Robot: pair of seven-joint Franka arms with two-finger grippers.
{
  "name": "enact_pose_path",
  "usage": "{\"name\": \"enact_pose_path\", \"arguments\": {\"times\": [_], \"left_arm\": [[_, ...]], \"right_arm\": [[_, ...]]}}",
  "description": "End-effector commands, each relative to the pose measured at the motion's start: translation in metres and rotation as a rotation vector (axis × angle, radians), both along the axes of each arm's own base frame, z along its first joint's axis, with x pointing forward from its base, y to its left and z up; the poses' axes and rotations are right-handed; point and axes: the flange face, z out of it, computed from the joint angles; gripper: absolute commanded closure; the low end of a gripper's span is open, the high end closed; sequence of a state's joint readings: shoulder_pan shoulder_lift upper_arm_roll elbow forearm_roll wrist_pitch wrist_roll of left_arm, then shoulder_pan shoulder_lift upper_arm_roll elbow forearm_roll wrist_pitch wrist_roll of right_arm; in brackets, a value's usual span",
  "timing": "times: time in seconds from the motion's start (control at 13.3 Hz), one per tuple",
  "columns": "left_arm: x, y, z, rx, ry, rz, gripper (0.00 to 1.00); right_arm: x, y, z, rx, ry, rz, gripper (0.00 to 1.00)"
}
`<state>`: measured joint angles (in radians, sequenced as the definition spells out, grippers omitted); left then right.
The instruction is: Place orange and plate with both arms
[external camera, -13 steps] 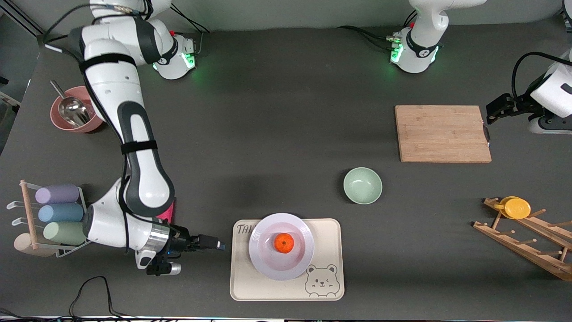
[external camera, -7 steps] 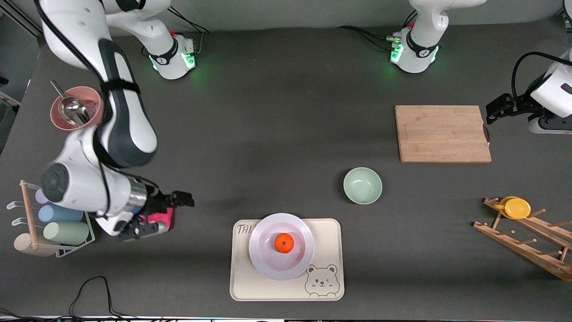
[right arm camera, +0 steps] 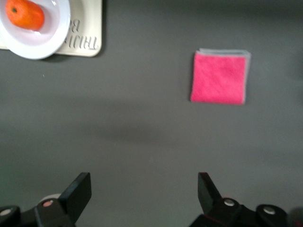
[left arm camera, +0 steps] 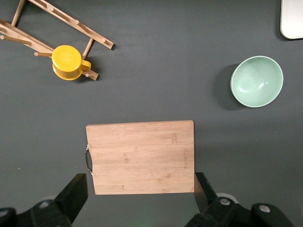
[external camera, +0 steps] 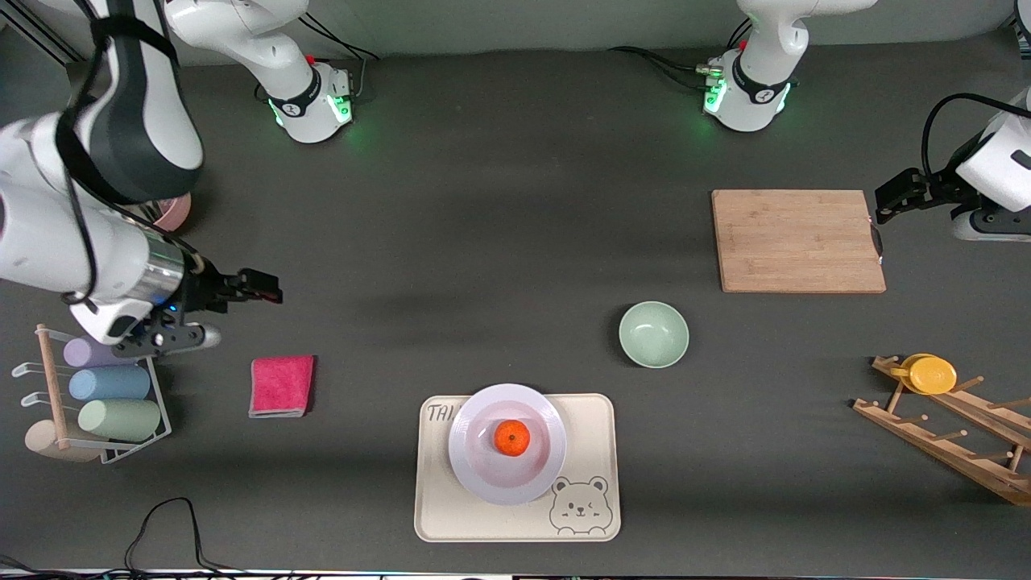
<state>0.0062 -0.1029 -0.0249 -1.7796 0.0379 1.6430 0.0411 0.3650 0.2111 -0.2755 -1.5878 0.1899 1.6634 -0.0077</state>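
Right gripper (external camera: 266, 287): up in the air over bare tabletop toward the right arm's end, fingers spread wide, nothing in them
Right gripper, wrist view (right arm camera: 144, 191): same story, two black fingers well apart with only dark table between
Pink cloth (external camera: 280, 386): folded square lying flat, beside the bear tray toward the right arm's end
Orange (external camera: 511, 437): small, round, bright orange, dimpled skin with a tiny dark stem spot, sitting dead centre in the plate
Plate (external camera: 469, 428): pale lavender-white, shallow, wide rim, resting on the bear tray
Bear tray (external camera: 594, 435): cream rectangle with a bear drawing in one corner; the plate covers most of its lettering, so I can't read it
Green bowl (external camera: 653, 334): farther from the front camera than the tray, looks empty
Left gripper (left arm camera: 140, 189): waiting over the cutting board (external camera: 797, 240), fingers wide apart, holding nothing
Left arm: mostly cut off at the edge of the front view
Pink bowl (external camera: 175, 211): almost totally hidden by the right arm, only a sliver of rim shows
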Motion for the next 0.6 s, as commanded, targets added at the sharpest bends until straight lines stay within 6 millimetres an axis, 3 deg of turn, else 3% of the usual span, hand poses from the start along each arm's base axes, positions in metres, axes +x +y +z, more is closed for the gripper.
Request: {"name": "enact_pose_path", "arguments": {"times": [0.0, 0.3, 0.53], "left_arm": [[0.001, -0.003, 0.005, -0.01, 0.006, 0.011, 0.0], [0.001, -0.003, 0.005, -0.01, 0.006, 0.011, 0.0], [0.002, -0.004, 0.006, -0.015, 0.0, 0.011, 0.0]], "right_arm": [[-0.017, -0.028, 0.023, -0.038, 0.03, -0.083, 0.0], [-0.039, -0.053, 0.069, -0.076, -0.037, -0.093, 0.0], [-0.046, -0.053, 0.077, -0.098, -0.05, -0.079, 0.0]]}}
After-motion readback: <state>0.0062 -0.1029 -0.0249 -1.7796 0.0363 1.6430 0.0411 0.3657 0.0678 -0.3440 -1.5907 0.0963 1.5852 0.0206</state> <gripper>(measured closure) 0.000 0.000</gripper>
